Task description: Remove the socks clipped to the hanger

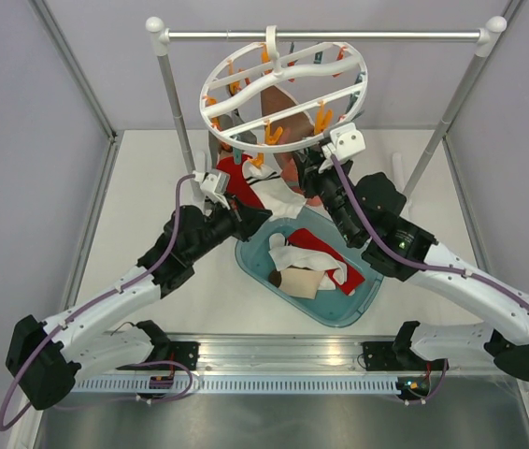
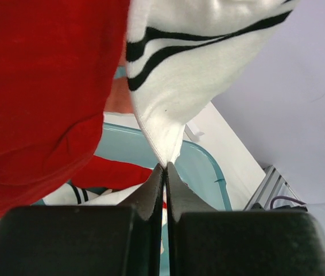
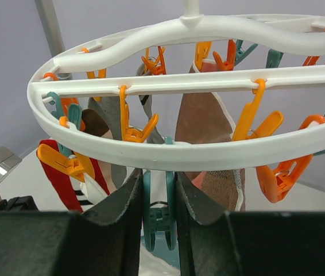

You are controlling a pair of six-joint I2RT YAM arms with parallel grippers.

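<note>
The white round hanger (image 1: 283, 84) hangs by its hook from the rail, with orange and teal clips and several socks under it. My left gripper (image 2: 165, 167) is shut on the lower tip of a white sock with dark stripes (image 2: 197, 69); a red sock (image 2: 42, 86) hangs beside it. In the top view my left gripper (image 1: 232, 208) sits below the hanger's left side. My right gripper (image 3: 158, 190) is shut on a teal clip (image 3: 159, 213) just under the hanger's ring (image 3: 168, 154). In the top view it (image 1: 309, 168) is under the hanger's near rim.
A teal bin (image 1: 363, 304) on the table between the arms holds red, white and beige socks. The metal rail stand (image 1: 321, 36) with white posts spans the back. A brown cloth (image 3: 205, 115) hangs inside the ring. Grey walls enclose the table.
</note>
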